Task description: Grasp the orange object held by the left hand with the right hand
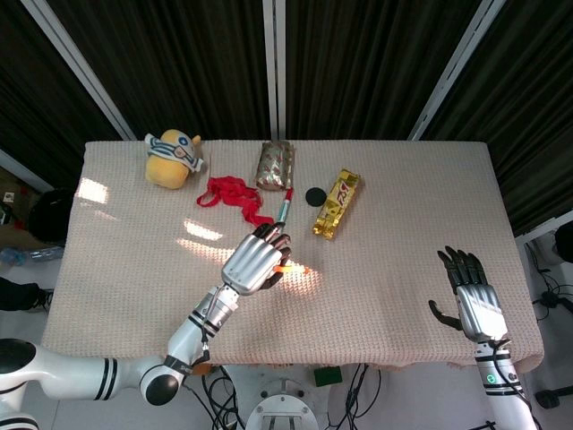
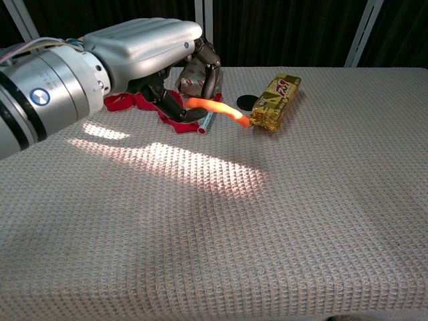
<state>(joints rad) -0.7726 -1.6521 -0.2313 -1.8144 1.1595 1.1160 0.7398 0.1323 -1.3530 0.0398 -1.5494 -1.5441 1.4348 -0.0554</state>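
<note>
**Left hand holds the orange piece up, right hand waits wide open**

At centre frame the left hand curls its fingers around the orange object, a thin curved strip poking out toward the right, lifted clear of the woven tablecloth. Down in the lower right corner the right hand sits with fingers spread and nothing in it, well apart from the orange piece. Across the top of the table: a yellow plush toy at upper left, a red ribbon, a wrapped packet, a pen, a black disc and a gold candy bar.
</note>
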